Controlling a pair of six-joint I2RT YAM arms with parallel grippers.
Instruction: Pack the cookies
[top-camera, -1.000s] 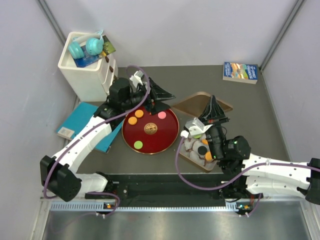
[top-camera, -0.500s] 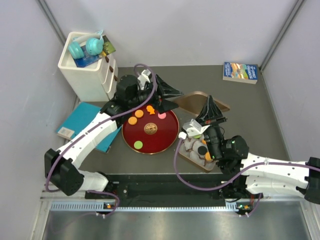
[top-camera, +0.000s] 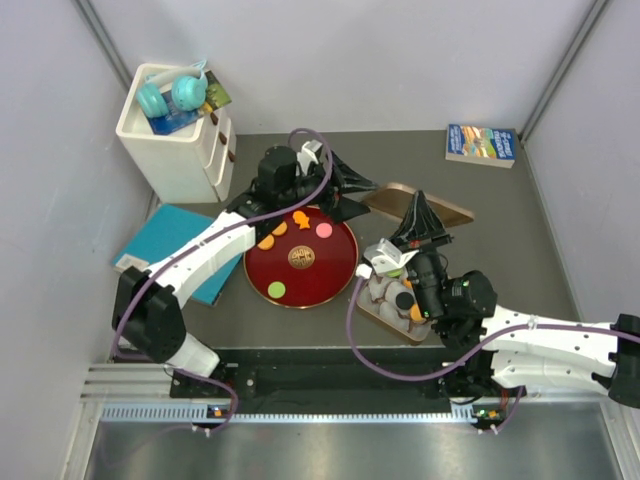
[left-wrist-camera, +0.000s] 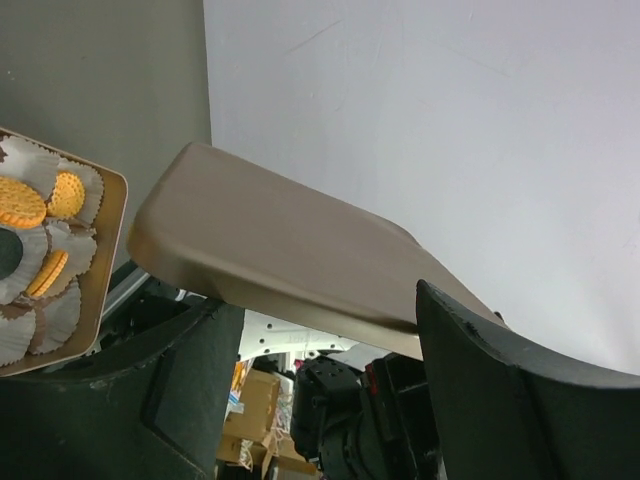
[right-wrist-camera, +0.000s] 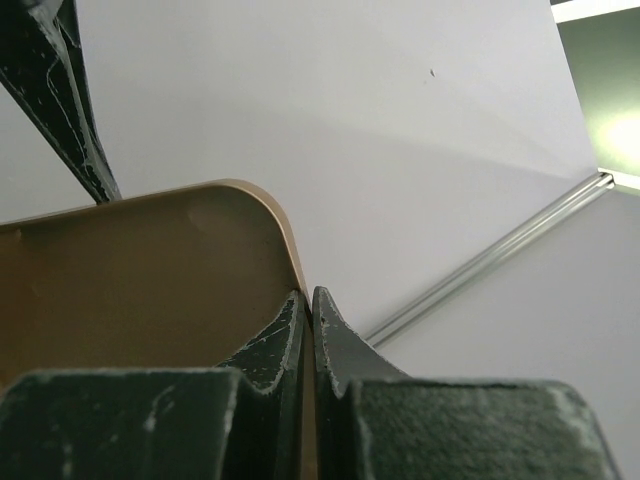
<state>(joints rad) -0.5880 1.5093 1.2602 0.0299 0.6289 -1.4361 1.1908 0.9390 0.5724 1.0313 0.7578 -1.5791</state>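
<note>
The round dark-red plate (top-camera: 300, 262) is glossy and reflective. The brown rounded lid (left-wrist-camera: 270, 250) is smooth, with a soft satin sheen. The white cups (left-wrist-camera: 65, 310) are thin crinkled paper. The orange round cookies (left-wrist-camera: 20, 203) look matt, with ridged edges. The right gripper (right-wrist-camera: 308, 300) has matt black fingers (right-wrist-camera: 268, 345), scuffed and dusty.

Round plate (top-camera: 325, 268): dark red, gold rim, gold central emblem. Cookies (top-camera: 276, 290) on it: orange, pink, green; those in the white crinkled paper cups (left-wrist-camera: 62, 302): orange, black, green. Lid (left-wrist-camera: 270, 250): plain tan-brown; book (top-camera: 481, 144), upper right of the frame: blue, multicoloured cover.
</note>
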